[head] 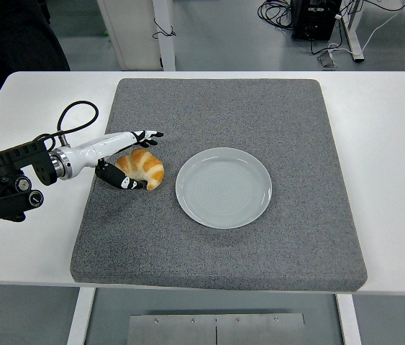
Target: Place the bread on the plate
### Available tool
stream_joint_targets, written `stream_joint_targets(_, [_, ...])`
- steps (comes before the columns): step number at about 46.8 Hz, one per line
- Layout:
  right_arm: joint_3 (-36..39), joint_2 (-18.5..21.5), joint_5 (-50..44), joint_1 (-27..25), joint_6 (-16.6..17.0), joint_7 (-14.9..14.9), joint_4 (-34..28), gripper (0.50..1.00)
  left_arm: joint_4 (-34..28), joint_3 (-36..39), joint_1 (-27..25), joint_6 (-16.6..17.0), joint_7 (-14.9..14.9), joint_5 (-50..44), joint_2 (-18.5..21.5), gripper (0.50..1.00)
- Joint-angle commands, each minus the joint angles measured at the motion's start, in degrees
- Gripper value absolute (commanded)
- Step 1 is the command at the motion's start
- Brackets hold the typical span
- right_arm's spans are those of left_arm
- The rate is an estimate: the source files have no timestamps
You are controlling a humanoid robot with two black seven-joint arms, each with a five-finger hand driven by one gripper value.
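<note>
The near edge of the white bench (29,251) is seen at the bottom, with a grey mat (260,251) laid over its middle. On the mat, right of centre-left, a round pale grey plate (224,187) is set flat and nothing is carried on it. Just to the left of the plate, apart from its rim, the croissant (142,167) is found lying on the mat. The left arm (15,183) is brought in from the left edge over the bare bench, a black cable looped above its wrist. The left hand (126,159) is placed around the croissant's left end: the thumb (119,180) is laid along the near side of the bread and the fingers (144,136) are stretched past its far side, spread apart. The hand is seen parted about the bread rather than closed on it; whether the thumb touches the crust cannot be told. Beyond the bench, a grey floor, bench legs and cables are seen, and a dark-clothed person (8,43) is partly shown at the top left corner
</note>
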Motion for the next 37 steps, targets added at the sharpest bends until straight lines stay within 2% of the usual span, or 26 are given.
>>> stream_joint_targets(1, [0.0, 0.0, 0.0, 0.0, 0.01, 0.0, 0.0, 1.0, 0.15, 0.0, 0.02, 0.13, -0.09, 0.0, -0.02, 0.86])
stream_joint_targets(4, [0.0, 0.0, 0.0, 0.0, 0.01, 0.0, 0.0, 1.0, 0.33, 0.0, 0.02, 0.13, -0.17, 0.09, -0.02, 0.851])
stream_joint_targets(7, [0.0, 0.0, 0.0, 0.0, 0.01, 0.0, 0.0, 1.0, 0.5, 0.0, 0.11, 0.13, -0.17, 0.53, -0.02, 0.819])
stream_joint_targets(15, [0.0, 0.0, 0.0, 0.0, 0.01, 0.0, 0.0, 1.0, 0.5, 0.0, 0.46, 0.13, -0.17, 2.46, -0.02, 0.703])
stream_joint_targets(20, [0.0, 0.0, 0.0, 0.0, 0.01, 0.0, 0.0, 1.0, 0.59, 0.09, 0.81, 0.13, -0.17, 2.55, -0.02, 0.646])
stream_joint_targets(28, [0.0, 0.0, 0.0, 0.0, 0.01, 0.0, 0.0, 1.0, 0.59, 0.09, 0.9, 0.13, -0.17, 2.55, -0.11, 0.587])
stream_joint_targets(37, [0.0, 0.0, 0.0, 0.0, 0.01, 0.0, 0.0, 1.0, 0.59, -0.09, -0.07, 0.04, -0.17, 2.37, 0.15, 0.543])
